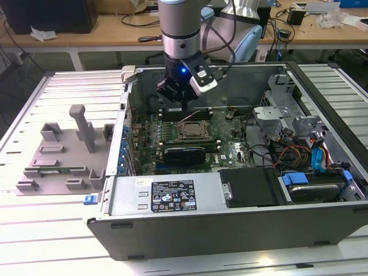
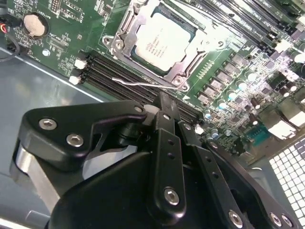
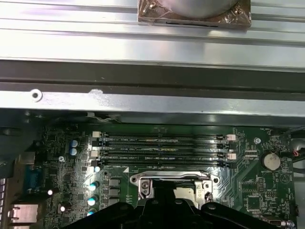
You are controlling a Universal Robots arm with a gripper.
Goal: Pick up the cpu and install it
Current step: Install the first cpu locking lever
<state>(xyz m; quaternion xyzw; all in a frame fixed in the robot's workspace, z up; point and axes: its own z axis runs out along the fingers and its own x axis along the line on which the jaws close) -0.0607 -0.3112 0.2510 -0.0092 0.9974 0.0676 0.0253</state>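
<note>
One square silver cpu point(image 2: 159, 42) | seated in metal-framed socket point(image 2: 123, 34)

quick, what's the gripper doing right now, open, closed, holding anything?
Gripper: closed, holding nothing. It hangs above the motherboard, beside the socket where the cpu already sits.

The cpu point(image 2: 159, 42) has a smooth, dull silver metal top. The socket frame point(image 2: 125, 29) around it is shiny metal. The board point(image 2: 62, 36) is green and a bit glossy. The gripper point(image 2: 164, 143) is matt black with shiny screws. The table top point(image 3: 152, 57) is bright ribbed metal.
</note>
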